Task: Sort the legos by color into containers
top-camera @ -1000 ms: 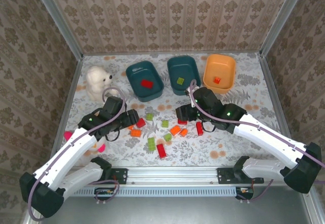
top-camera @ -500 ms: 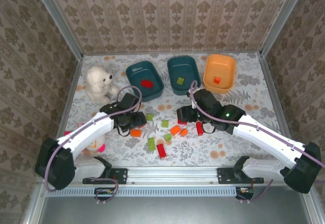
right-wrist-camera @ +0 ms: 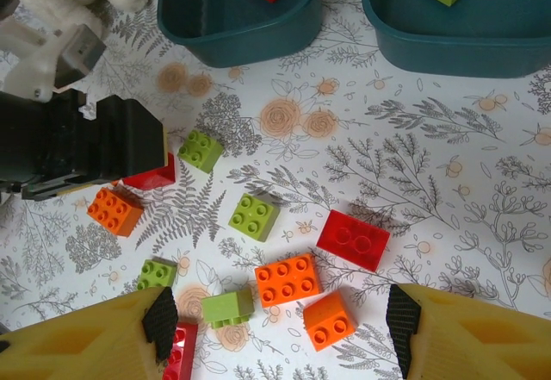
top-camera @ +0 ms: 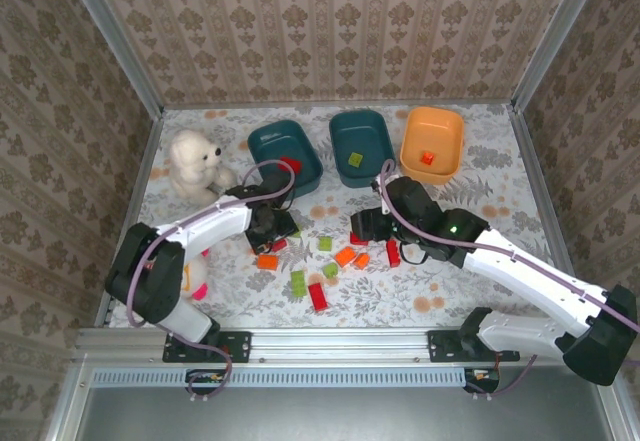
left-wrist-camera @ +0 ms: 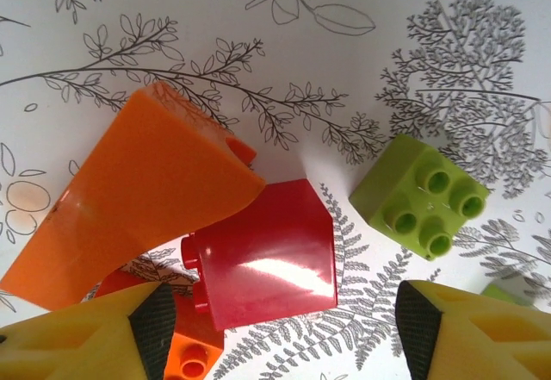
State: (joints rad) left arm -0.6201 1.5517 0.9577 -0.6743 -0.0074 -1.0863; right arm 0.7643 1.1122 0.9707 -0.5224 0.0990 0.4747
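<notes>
The left fingers (left-wrist-camera: 77,345) stand apart just above the flowered bench (left-wrist-camera: 284,44). One is on each side of a red brick (left-wrist-camera: 267,268) with a gap on both sides, so nothing is clamped. An orange sloped piece (left-wrist-camera: 129,199) overlaps that brick's upper left corner. A small orange brick (left-wrist-camera: 194,358) shows at its lower left, near the left pad. A light green four-stud brick (left-wrist-camera: 419,195) sits apart to the right.

The right fingers (right-wrist-camera: 482,337) are also apart and hold nothing. They hang over the loose pile, where two orange bricks (right-wrist-camera: 288,278) lie close together, an upside-down red brick (right-wrist-camera: 353,239) lies just beyond them, and green bricks (right-wrist-camera: 254,216) are scattered to the left.

In the top view, three bins stand in a row at the far side of the bench. The left teal bin (top-camera: 285,136) holds one red lego (top-camera: 290,164). The middle teal bin (top-camera: 360,126) holds one green lego (top-camera: 354,161). The orange bin (top-camera: 435,126) holds one orange-red lego (top-camera: 427,158). The remaining legos lie on the bench between the two arms, nearer than the bins. A white plush bear (top-camera: 195,164) sits left of the left teal bin.
</notes>
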